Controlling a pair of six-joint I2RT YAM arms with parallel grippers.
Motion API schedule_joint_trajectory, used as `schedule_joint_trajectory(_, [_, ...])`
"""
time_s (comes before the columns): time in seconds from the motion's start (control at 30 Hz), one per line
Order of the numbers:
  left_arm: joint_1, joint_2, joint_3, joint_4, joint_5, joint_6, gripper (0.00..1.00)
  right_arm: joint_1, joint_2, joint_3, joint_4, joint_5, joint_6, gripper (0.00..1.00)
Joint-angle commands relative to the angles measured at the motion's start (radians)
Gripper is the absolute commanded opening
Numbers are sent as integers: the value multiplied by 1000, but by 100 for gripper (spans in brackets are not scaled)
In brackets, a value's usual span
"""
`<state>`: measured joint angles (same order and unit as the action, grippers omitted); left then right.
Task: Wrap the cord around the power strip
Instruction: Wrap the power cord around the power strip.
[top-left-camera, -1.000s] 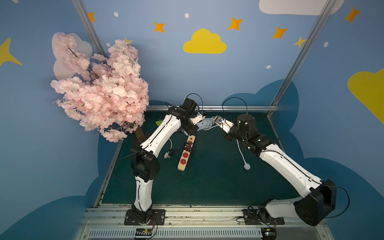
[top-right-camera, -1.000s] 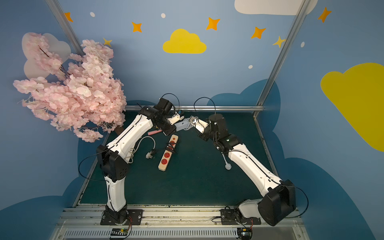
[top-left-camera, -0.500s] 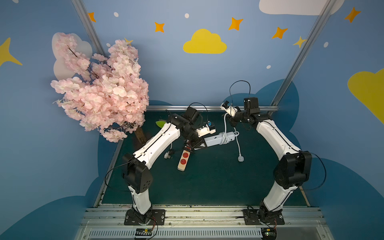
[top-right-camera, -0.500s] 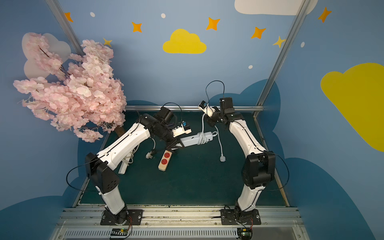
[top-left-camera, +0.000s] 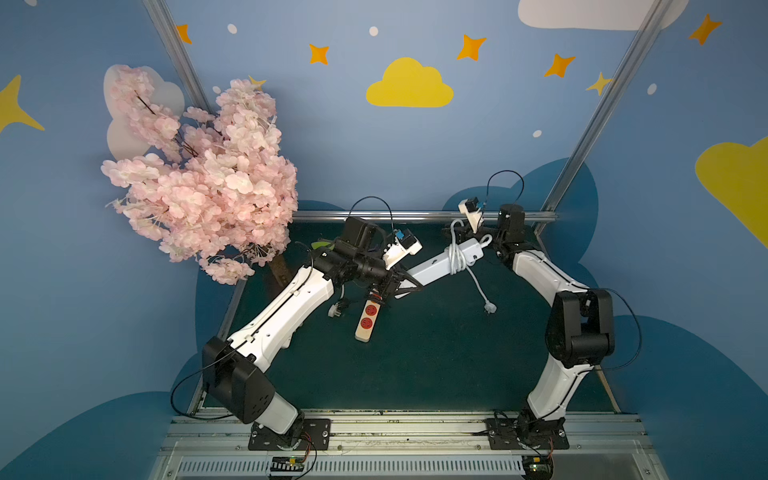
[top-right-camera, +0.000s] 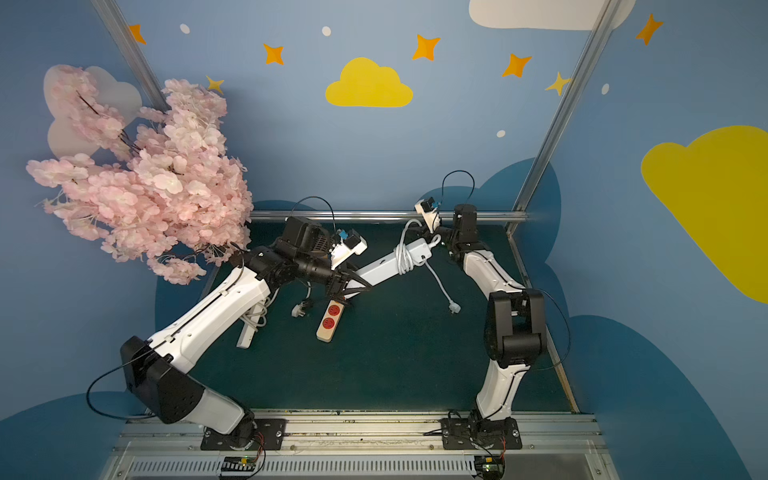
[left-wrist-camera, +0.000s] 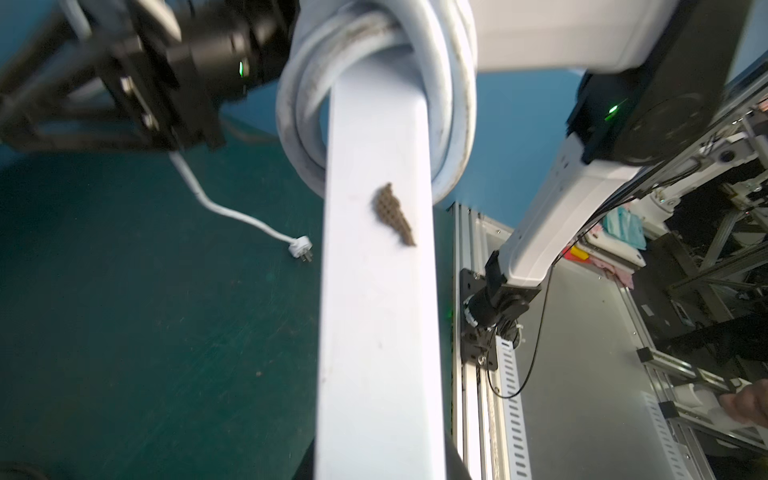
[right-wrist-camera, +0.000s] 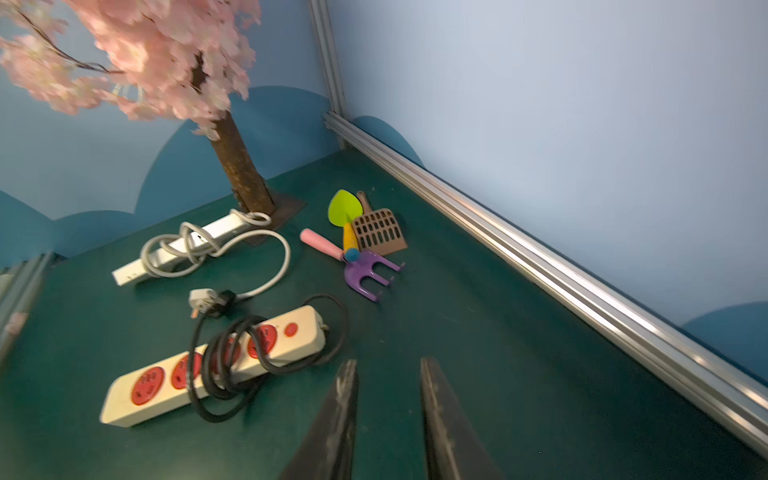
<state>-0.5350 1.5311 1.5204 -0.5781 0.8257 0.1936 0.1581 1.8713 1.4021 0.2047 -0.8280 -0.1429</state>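
Note:
A white power strip (top-left-camera: 436, 266) (top-right-camera: 382, 264) (left-wrist-camera: 374, 311) hangs tilted above the green mat. My left gripper (top-left-camera: 399, 283) (top-right-camera: 350, 286) (left-wrist-camera: 376, 473) is shut on its near end. Its white cord (top-left-camera: 456, 257) (top-right-camera: 402, 257) (left-wrist-camera: 451, 104) is coiled round the far end. The loose tail drops to the plug (top-left-camera: 490, 308) (top-right-camera: 454, 308) (left-wrist-camera: 300, 249) just above the mat. My right gripper (top-left-camera: 451, 227) (right-wrist-camera: 388, 365) is open and empty, just behind the strip's far end and apart from the cord.
On the mat lie a cream strip with red sockets and a black cord (top-left-camera: 365, 322) (right-wrist-camera: 208, 370), and another wrapped white strip (top-right-camera: 248, 330) (right-wrist-camera: 183, 249). Toy garden tools (right-wrist-camera: 365, 245) sit by the pink tree (top-left-camera: 199, 174). The metal back rail (top-left-camera: 415, 215) is close behind.
My left arm swung the strip out from the back centre toward the right. The right gripper let go of the cord and opened, and the right arm folded back to the back right.

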Motion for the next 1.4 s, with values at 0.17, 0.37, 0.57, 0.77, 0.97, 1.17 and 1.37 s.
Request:
schedule_joint_trajectory(0.17, [39,-50,60,214,94,-98,3,19,69,-131,223,169,143,46])
schedule_joint_trajectory(0.37, [75,-49,72,312,75,-195,3,54,116,-139,253,205,134,31])
schedule_joint_trajectory(0.57, [139,-24,124,319,-88,-258,2,108,93,-181,204,237,87,9])
schedule_joint_trajectory(0.77, [274,53,190,348,-317,-384,3,244,-56,-285,12,424,-68,1])
schedule_joint_trajectory(0.97, [324,179,271,263,-612,-251,2,388,-234,-349,-229,626,-228,0])
schedule_joint_trajectory(1.17, [236,307,350,67,-962,72,3,527,-444,-307,-511,821,-422,0])
schedule_joint_trajectory(1.37, [84,334,327,-138,-1004,237,3,534,-551,-192,-516,944,-550,0])
